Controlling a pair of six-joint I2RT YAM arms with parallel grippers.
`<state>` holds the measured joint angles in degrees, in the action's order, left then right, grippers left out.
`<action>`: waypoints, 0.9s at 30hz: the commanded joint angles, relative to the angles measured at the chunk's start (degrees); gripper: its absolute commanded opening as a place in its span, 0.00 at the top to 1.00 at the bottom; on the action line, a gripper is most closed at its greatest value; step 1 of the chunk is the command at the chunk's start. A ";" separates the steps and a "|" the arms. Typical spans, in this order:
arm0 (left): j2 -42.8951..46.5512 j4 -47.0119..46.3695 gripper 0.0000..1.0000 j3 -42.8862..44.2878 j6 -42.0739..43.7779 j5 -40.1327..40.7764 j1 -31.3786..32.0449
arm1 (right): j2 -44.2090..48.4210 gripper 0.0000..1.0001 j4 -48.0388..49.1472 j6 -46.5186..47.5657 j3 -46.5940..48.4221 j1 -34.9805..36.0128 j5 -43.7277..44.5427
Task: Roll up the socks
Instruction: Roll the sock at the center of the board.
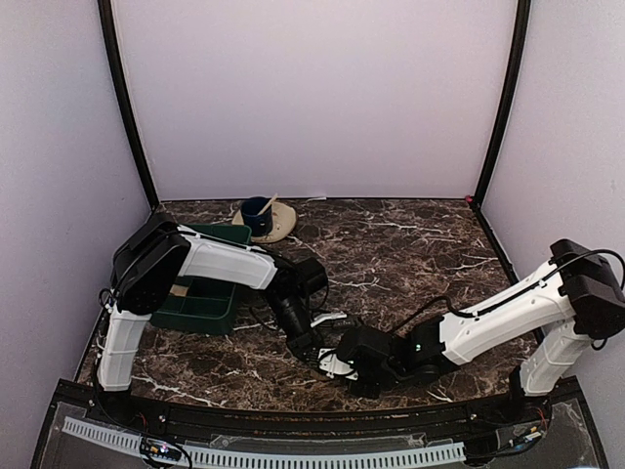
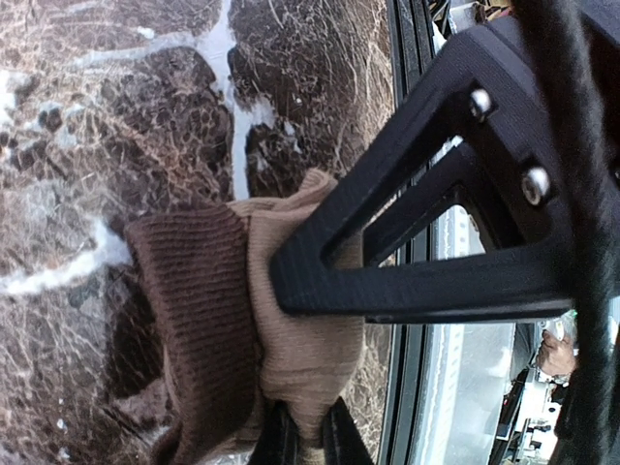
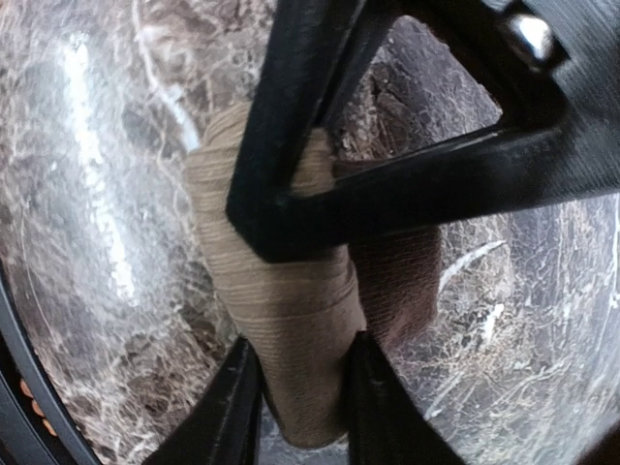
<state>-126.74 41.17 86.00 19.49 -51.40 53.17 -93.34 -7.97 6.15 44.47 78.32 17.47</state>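
The socks (image 2: 300, 339) are a short tan roll with a dark red-brown end patch (image 2: 194, 310), lying on the marble table near its front edge. My left gripper (image 2: 308, 426) is shut on a pinch of the tan cloth at the roll's end. In the right wrist view the same tan roll (image 3: 291, 291) runs between my right gripper's (image 3: 302, 392) fingers, which press on both of its sides. Each gripper's black finger frame crosses the other's view. In the top view both grippers, left (image 1: 314, 354) and right (image 1: 337, 366), meet and hide the socks.
A dark green bin (image 1: 200, 298) stands at the left under the left arm. A beige saucer with a blue cup (image 1: 264, 217) sits at the back. The table's black front rail (image 2: 417, 387) runs close beside the roll.
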 commanded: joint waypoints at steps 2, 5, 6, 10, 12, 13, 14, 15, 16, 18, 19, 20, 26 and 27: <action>-1.59 2.51 1.00 0.08 0.52 3.87 -0.12 | -1.46 0.81 -1.41 0.01 1.32 -1.51 -4.56; -1.56 2.40 1.00 0.13 -0.28 5.30 -0.30 | -1.19 0.87 -1.90 -0.30 1.33 -2.22 -5.76; -1.55 2.28 1.00 0.18 -0.70 5.55 -0.46 | -1.15 0.89 -2.02 -0.46 1.32 -2.55 -6.50; -0.33 1.07 0.85 -0.11 -2.49 7.01 -1.48 | -1.35 0.95 -2.37 -1.08 1.27 -3.71 -8.72; 0.54 0.35 0.79 -0.74 -3.14 7.05 -2.02 | -1.50 0.97 -2.58 -1.50 1.17 -4.07 -9.44; 1.03 0.09 0.77 -1.07 -3.29 7.05 -2.34 | -1.49 0.97 -2.41 -1.71 1.01 -4.18 -9.80; 1.40 -0.11 0.74 -1.23 -3.45 6.95 -2.58 | -1.49 0.98 -2.40 -1.94 0.86 -4.49 -10.17; 1.71 -0.26 0.73 -1.53 -3.61 6.88 -2.84 | -1.49 0.98 -2.33 -2.20 0.75 -4.69 -10.52; 1.98 -0.34 0.72 -1.72 -3.75 6.89 -3.07 | -1.42 0.98 -2.35 -2.40 0.68 -4.86 -10.94; 2.60 -0.72 0.71 -2.63 -4.00 6.92 -3.44 | -1.49 0.99 -2.45 -2.67 0.86 -5.25 -11.62; 2.95 -0.89 0.70 -3.05 -4.10 7.19 -3.61 | -1.56 0.99 -2.51 -2.78 0.80 -5.33 -11.97; 3.26 -1.13 0.70 -3.55 -4.25 7.33 -3.79 | -1.70 0.99 -2.70 -2.89 0.93 -5.62 -12.43; 6.77 -3.10 0.69 -6.55 -5.22 7.63 -5.35 | -3.52 0.99 -4.30 -3.47 2.38 -6.76 -14.90; 7.35 -3.45 0.69 -6.86 -5.39 7.63 -5.69 | -3.68 0.99 -4.52 -3.55 2.60 -6.93 -15.31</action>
<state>-123.04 38.20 81.56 14.96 -48.07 49.36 -94.32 -8.47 3.84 46.72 72.31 5.63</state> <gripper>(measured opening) 0.304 0.105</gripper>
